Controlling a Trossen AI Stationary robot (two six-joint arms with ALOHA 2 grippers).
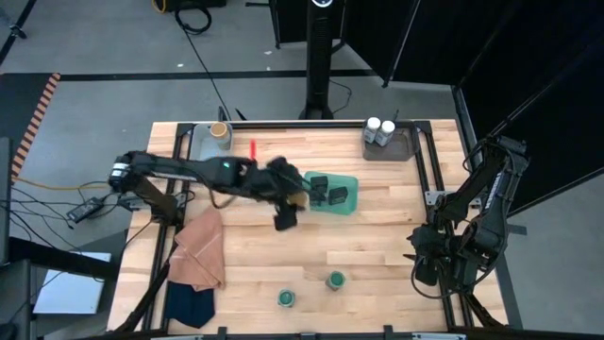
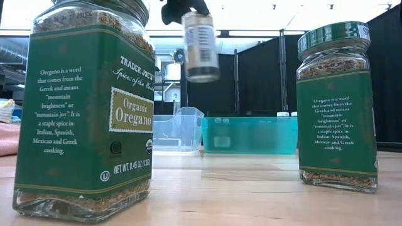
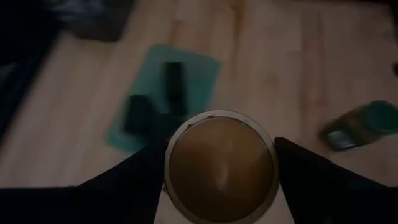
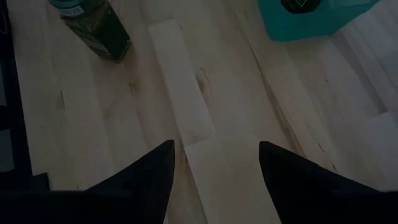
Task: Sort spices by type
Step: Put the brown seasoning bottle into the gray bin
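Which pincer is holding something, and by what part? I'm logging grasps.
The left pincer holds a spice jar by its top end, lifted above the table near the teal tray. The right pincer is open, holding nothing.

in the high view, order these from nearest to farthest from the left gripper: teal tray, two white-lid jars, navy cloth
1. Teal tray, right beside the left gripper, which holds a jar.
2. White-lid jars, in the far right grey tray.
3. Navy cloth, at the near left corner.
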